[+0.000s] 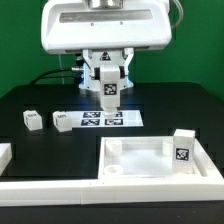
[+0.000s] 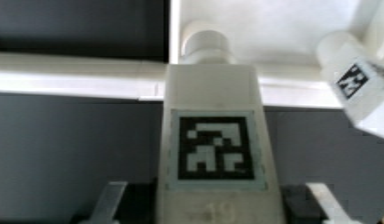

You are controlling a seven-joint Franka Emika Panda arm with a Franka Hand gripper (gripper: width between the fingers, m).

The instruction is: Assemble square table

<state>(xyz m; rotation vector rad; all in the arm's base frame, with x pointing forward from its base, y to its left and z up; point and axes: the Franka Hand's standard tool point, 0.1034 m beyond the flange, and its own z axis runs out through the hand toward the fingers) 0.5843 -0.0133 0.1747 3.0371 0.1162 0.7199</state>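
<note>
1. Currently the job looks about a quarter done. The square slab (image 1: 148, 160) lies flat on the black counter (image 1: 185, 105), near the front and toward the exterior view's right, with its raised rim up.
2. A standing leg (image 1: 182, 146), a small white block with a black-and-white tag, is upright at the slab's corner on the exterior view's right. Whether it is fully seated cannot be told.
3. The claw (image 1: 108, 82) hangs over the middle of the counter, closed on the held leg (image 1: 108, 95). The leg points down, tag outward, above the marker board (image 1: 100, 120) and not touching it.
4. In the wrist view the held leg (image 2: 214, 130) fills the centre with its rounded tip away from the camera. One finger (image 2: 114, 203) presses each side.
5. The first loose leg (image 1: 33, 120) and the second loose leg (image 1: 62, 121) lie on the counter at the exterior view's left, near each other and well apart from the slab.
6. By my judgement, three legs are yet to be fitted: the held one and the two loose ones.
7. The white border rails (image 1: 100, 188) run along the front and the exterior view's left.
8. Nothing lies between the claw and the slab. The standing leg is the one thing to steer around at the slab.
</note>
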